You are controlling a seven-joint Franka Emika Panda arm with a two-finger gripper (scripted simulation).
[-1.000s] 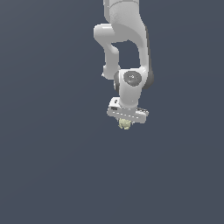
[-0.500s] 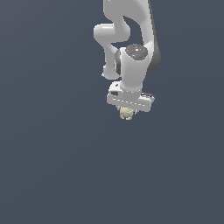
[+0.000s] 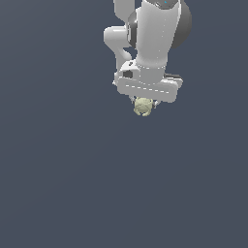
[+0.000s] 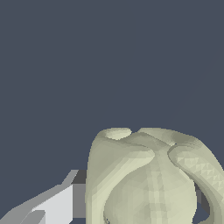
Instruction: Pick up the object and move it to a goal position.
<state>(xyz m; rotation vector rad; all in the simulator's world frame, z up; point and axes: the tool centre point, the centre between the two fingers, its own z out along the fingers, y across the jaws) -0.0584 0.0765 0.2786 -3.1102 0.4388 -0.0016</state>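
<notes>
The object (image 3: 143, 107) is a small lumpy pale yellow-green blob hanging just under the white hand of the arm in the exterior view. My gripper (image 3: 144, 102) is shut on it; the fingers are mostly hidden behind the hand and the blob. In the wrist view the object (image 4: 148, 179) fills much of the picture, with one grey-white finger (image 4: 57, 203) pressed against its side. The object is held clear of the dark surface. No goal marker shows.
A flat dark blue-grey surface (image 3: 58, 184) fills both views. The white arm (image 3: 155, 34) reaches in from the exterior view's upper edge.
The arm has carried the held object upward and toward the exterior view's right, and the hand now looks larger and nearer the camera. The grip stays shut.
</notes>
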